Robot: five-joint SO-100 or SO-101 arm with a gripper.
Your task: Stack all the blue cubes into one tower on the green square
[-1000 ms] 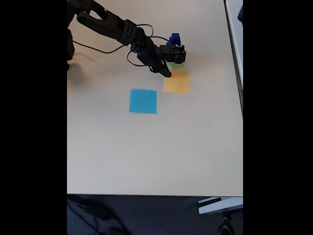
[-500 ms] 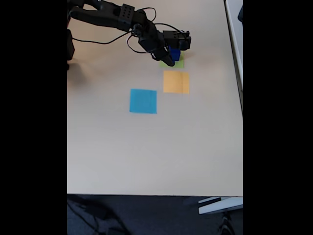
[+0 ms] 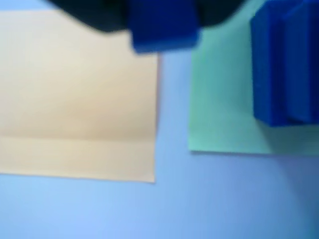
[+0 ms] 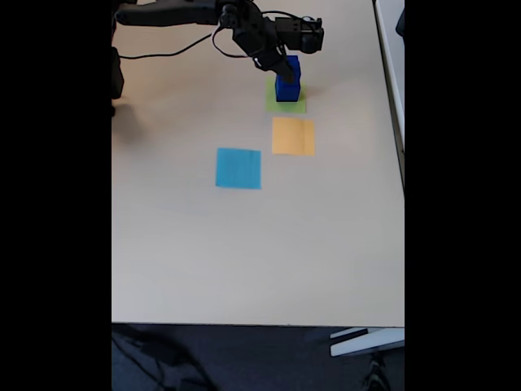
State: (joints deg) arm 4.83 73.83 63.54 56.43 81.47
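In the wrist view a small blue cube (image 3: 162,27) sits between the dark jaws of my gripper (image 3: 164,20) at the top edge, and the gripper is shut on it. The cube hangs above the strip of table between the orange square (image 3: 79,94) and the green square (image 3: 222,104). A stepped tower of blue cubes (image 3: 286,64) stands on the green square to the right of the held cube. In the fixed view my gripper (image 4: 281,69) is just left of the tower (image 4: 287,81), near its top, over the green square (image 4: 297,104). There the arm hides the held cube.
An orange square (image 4: 293,136) lies just in front of the green one, and a light blue square (image 4: 238,168) lies further left. The arm and its cable (image 4: 163,53) reach in from the top left. The table's right edge (image 4: 402,163) is close by.
The gripper has risen and drawn back from the back left corner of the orange square to beside the tower's top. The tower, earlier partly behind the arm, now mostly shows.
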